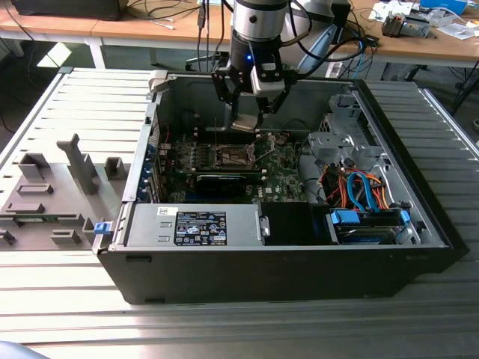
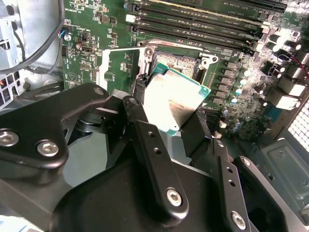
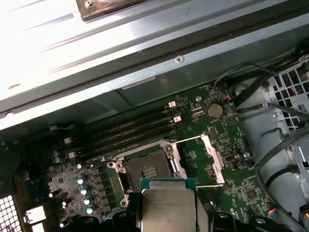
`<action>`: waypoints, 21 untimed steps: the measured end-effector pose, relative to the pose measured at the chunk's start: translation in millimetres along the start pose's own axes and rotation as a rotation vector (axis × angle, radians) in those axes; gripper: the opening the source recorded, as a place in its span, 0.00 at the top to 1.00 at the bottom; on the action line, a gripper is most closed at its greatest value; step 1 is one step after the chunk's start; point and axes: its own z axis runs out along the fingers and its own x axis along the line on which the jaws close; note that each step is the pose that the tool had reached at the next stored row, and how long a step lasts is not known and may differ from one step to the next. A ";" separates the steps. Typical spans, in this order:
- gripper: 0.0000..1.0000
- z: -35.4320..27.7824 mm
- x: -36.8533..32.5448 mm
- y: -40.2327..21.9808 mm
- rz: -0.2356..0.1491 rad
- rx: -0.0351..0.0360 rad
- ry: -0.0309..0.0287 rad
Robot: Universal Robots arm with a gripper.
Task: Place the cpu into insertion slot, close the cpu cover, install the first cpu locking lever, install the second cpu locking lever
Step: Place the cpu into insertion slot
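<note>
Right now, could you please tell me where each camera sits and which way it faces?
Exterior view: off the arm, above the open case, looking down into it; shows arm and end effector.
First wrist view: on the arm, facing the slot and open cover, cpu in front.
Second wrist view: on the arm, looking past the end effector's black fingers at the cpu.
Both wrist views share cpu and slot.

The exterior view stands high at the near side of the open computer case (image 1: 284, 254), looking down and across it toward the far desks (image 1: 419, 45). Both wrist views hang close over the motherboard (image 3: 227, 145) — they share the insertion slot (image 3: 147, 169) and the cpu (image 2: 176, 104) just before the lens.
</note>
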 end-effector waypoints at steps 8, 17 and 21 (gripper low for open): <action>0.46 0.0 0.0 0.0 0.011 -0.0002 -0.0005; 0.46 0.1 0.0 0.0 0.020 -0.0003 -0.0008; 0.46 0.1 0.0 0.0 0.024 -0.0003 -0.0010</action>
